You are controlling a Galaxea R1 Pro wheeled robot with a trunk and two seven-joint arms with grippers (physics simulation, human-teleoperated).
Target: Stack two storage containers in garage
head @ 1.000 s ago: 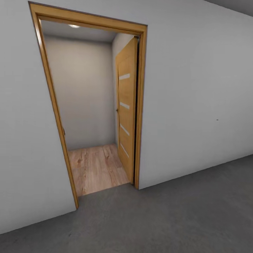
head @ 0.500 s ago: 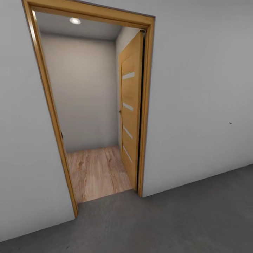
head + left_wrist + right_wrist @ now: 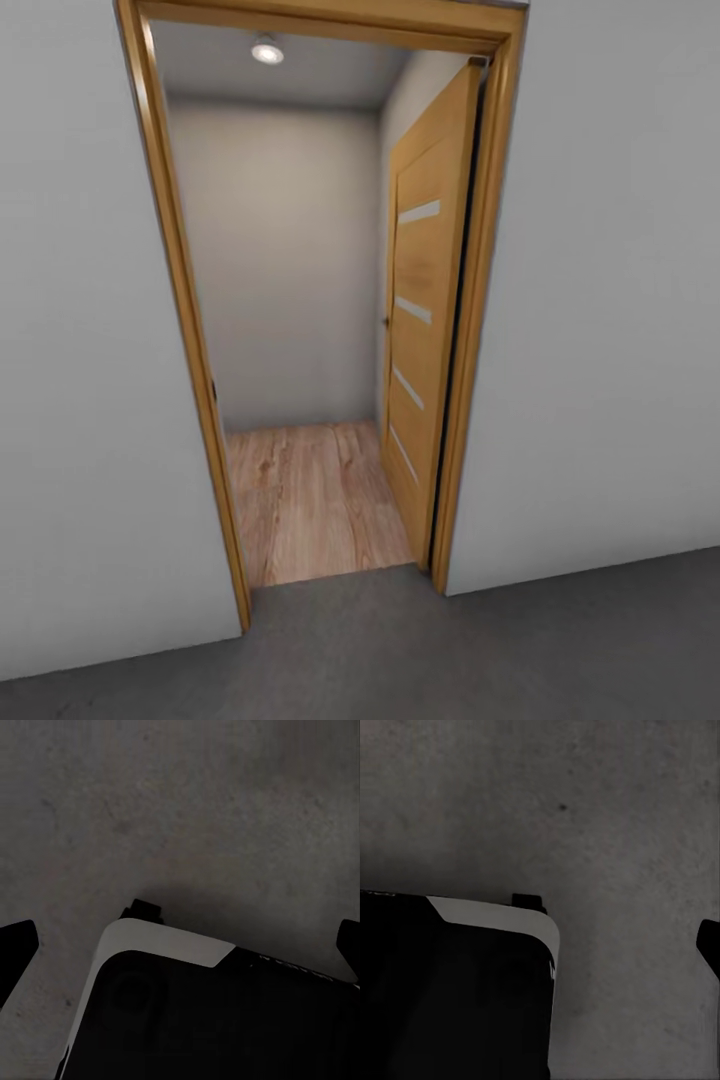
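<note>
I'm looking through the head camera at a plain white-grey wall [image 3: 610, 300], and it takes up most of what I see on both sides of an opening. Below it runs the dark grey floor [image 3: 450, 650] of the garage, matte and concrete-like, right up to the threshold. Set in the wall is a wooden door frame [image 3: 180, 300], honey-coloured, and through it I see a small room with a light wood-plank floor [image 3: 310, 500] and a pale back wall [image 3: 285, 260]. The door [image 3: 425, 320] stands swung inward against the right side, with pale horizontal strips across its face. One round ceiling light [image 3: 267, 50] glows inside.

On the left wrist camera I get the same grey concrete, the rounded dark corner of the robot base [image 3: 187, 1012] with its light edge, and the left gripper [image 3: 184, 949] showing as dark fingertips [image 3: 15, 945] at opposite edges, spread wide and holding nothing. On the right wrist camera, one dark fingertip [image 3: 709, 941] sits at the edge; I cannot tell how that claw stands. No container is in front of me.
</note>
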